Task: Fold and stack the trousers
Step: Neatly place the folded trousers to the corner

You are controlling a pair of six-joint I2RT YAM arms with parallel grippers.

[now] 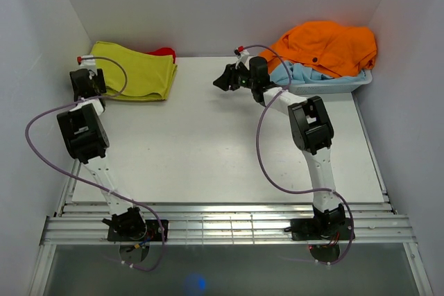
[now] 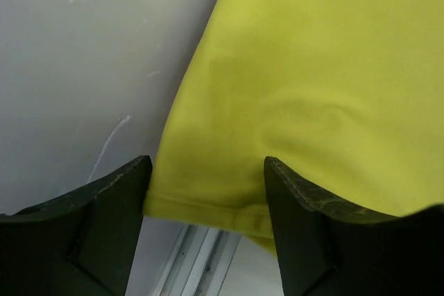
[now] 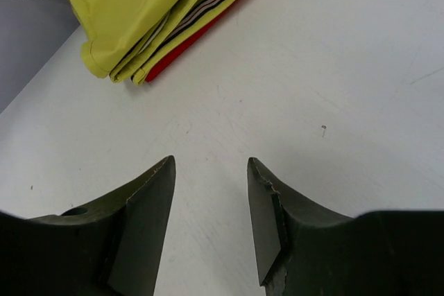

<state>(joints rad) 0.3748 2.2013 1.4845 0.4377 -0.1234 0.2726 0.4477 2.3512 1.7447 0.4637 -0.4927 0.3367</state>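
The yellow-green trousers (image 1: 135, 72) lie folded at the table's far left, on top of a red garment (image 1: 164, 53). In the right wrist view the trousers (image 3: 139, 5) show stacked folds with the striped waistband lining and the red garment (image 3: 201, 32) under them. My left gripper (image 1: 94, 74) is open just above the trousers' left edge; in the left wrist view its jaws (image 2: 208, 164) stand wide apart over the hem (image 2: 208, 206), holding nothing. My right gripper (image 1: 220, 81) is open and empty above the bare table, to the right of the stack (image 3: 211, 161).
A pale bin (image 1: 347, 84) at the far right holds an orange garment (image 1: 326, 46) and a light blue one (image 1: 298, 74). White walls close in the left, back and right. A slatted rail (image 1: 229, 223) runs along the near edge.
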